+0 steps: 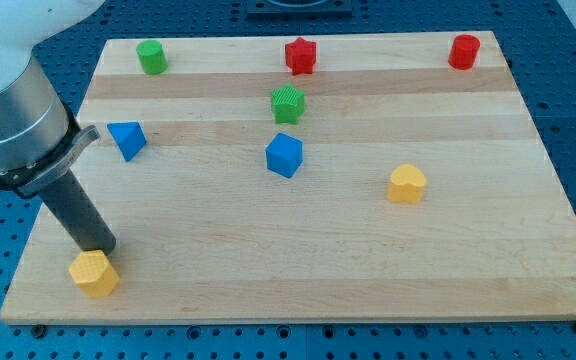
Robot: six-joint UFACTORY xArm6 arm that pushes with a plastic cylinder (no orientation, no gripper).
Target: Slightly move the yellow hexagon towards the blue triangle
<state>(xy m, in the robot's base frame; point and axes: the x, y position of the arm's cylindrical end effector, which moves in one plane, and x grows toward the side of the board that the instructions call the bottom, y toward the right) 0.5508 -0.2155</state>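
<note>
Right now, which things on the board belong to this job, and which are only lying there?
For the job:
yellow hexagon, at the view's bottom left
blue triangle, above it
my tip, at the hexagon's top edge

Just lying about:
yellow heart
blue cube
green block
green cylinder
red star
red cylinder

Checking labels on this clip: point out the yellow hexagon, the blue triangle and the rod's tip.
yellow hexagon [93, 273], camera view, on its top face.
blue triangle [127, 138], camera view, on its top face.
my tip [102, 249], camera view, the rod's very end, just above the hexagon.
</note>
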